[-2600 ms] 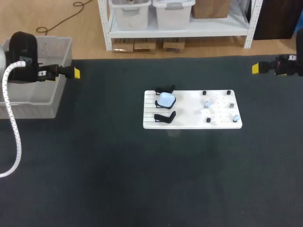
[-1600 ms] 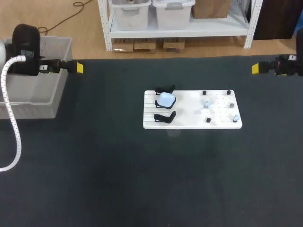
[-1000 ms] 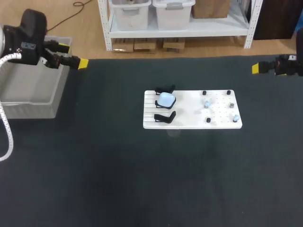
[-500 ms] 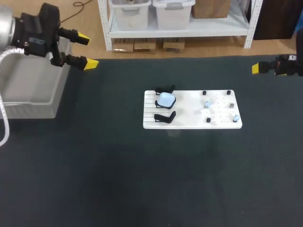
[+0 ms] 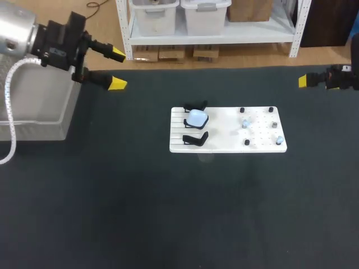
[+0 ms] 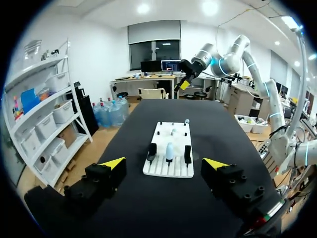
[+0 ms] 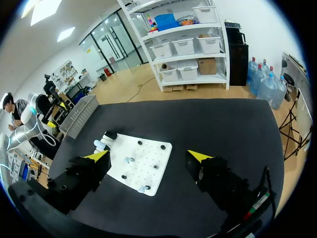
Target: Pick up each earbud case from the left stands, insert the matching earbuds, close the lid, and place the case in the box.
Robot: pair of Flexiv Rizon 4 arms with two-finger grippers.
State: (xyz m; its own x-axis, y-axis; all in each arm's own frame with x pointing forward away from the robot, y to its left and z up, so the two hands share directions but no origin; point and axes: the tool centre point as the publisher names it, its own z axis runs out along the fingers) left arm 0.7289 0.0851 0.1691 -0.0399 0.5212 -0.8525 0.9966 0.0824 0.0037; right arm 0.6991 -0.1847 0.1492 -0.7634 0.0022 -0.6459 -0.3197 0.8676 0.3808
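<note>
The pale blue earbud case (image 5: 197,117) sits on the middle one of three stands at the left end of a white board (image 5: 224,147), which lies flat near the middle of the bench (image 5: 168,213). A black stand (image 5: 195,105) with nothing on it is just behind the case. A second one is just in front, so the case is flanked closely on two sides. In the left wrist view the case stands upright between them.

The right part of the board is a perforated field. A few pale earbuds (image 5: 245,124) and small dark pegs (image 5: 242,110) are dotted over it, apart from one another and from the case.

A wide stretch of dark bench separates the board from the grey box (image 5: 33,131), which stands at the bench's left edge. The left tool (image 5: 118,69) hovers over the far left part of the bench, just beside the box. Its fingers are spread wide with nothing between them, pointing towards the board. The right tool (image 7: 148,156) hangs at the far right edge, well apart from the board. Its fingers are likewise spread and hold nothing, with the pegged end of the board ahead of them.
</note>
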